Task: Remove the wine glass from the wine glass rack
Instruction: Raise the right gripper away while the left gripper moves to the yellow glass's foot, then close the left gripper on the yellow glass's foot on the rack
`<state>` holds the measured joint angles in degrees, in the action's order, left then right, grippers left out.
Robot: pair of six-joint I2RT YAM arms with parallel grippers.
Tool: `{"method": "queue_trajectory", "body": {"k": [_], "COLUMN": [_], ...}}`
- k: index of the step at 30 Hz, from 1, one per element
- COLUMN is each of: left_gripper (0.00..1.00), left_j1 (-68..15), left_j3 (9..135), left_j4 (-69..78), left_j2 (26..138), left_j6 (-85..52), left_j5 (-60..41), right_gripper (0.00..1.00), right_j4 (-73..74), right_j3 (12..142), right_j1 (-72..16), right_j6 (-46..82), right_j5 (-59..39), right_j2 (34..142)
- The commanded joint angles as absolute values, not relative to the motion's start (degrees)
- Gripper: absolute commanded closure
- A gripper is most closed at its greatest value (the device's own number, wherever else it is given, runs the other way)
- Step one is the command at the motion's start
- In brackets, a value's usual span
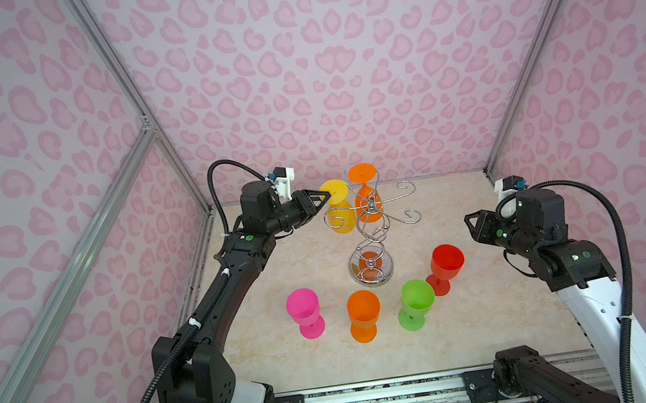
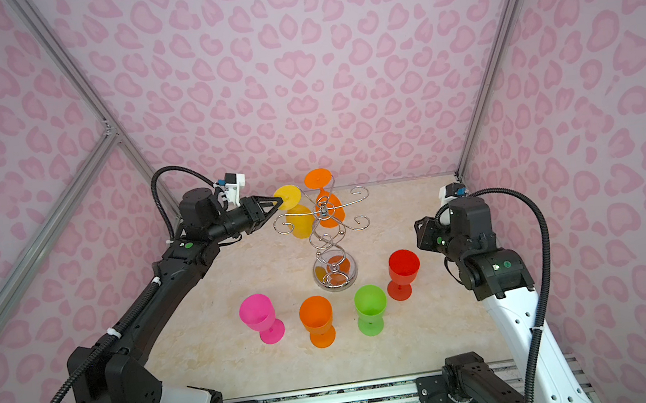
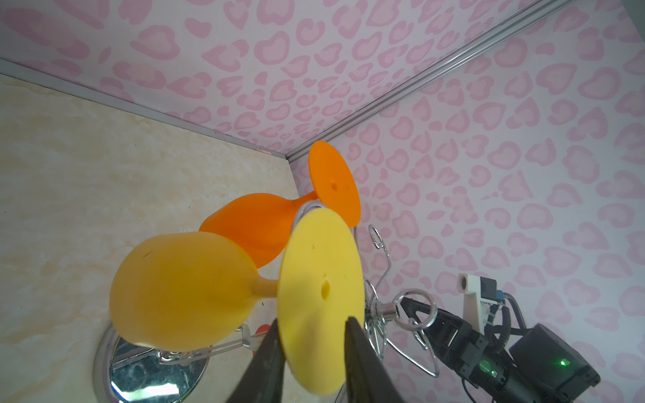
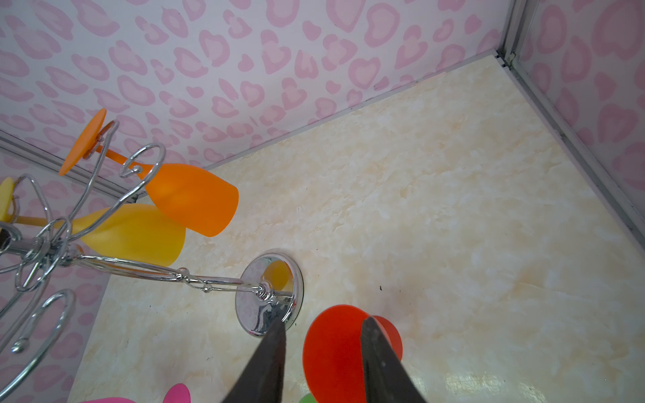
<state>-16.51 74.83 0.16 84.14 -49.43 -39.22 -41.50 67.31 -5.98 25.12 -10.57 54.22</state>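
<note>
At the rack's point(image 1: 374, 221) far-left arm, yellow glass point(image 1: 346, 213) hangs foot-up, stem vertical; left pincer point(image 1: 326, 199) straddles its foot, clamp unconfirmed.

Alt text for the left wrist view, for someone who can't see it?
The left gripper straddles the round foot of the yellow wine glass, which hangs upside down on the chrome wine glass rack. An orange wine glass hangs behind it, and the right arm shows beyond.

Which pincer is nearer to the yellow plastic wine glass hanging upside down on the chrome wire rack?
Left. The left pincer straddles the round foot of the yellow plastic wine glass; the right pincer hovers far across the table, near the upright red plastic glass.
</note>
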Motion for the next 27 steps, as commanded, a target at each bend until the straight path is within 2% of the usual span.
{"method": "queue_trajectory", "body": {"k": [1, 27], "left_gripper": [0.71, 0.87], "left_j1": [-16.5, -16.3], "left_j3": [75.4, 75.9], "left_j4": [1.6, 0.6], "left_j2": [83.9, 81.8], "left_j6": [-48.9, -49.8], "left_j5": [-39.9, -40.5], "right_gripper": [0.63, 0.63], "right_j4": [-40.6, -40.1], "right_j3": [66.8, 65.4], "right_j1": [-5.9, -5.0], "right_j6": [25.4, 25.7], "right_j5": [-11.2, -12.6], "right_j2": [54.3, 54.1]}}
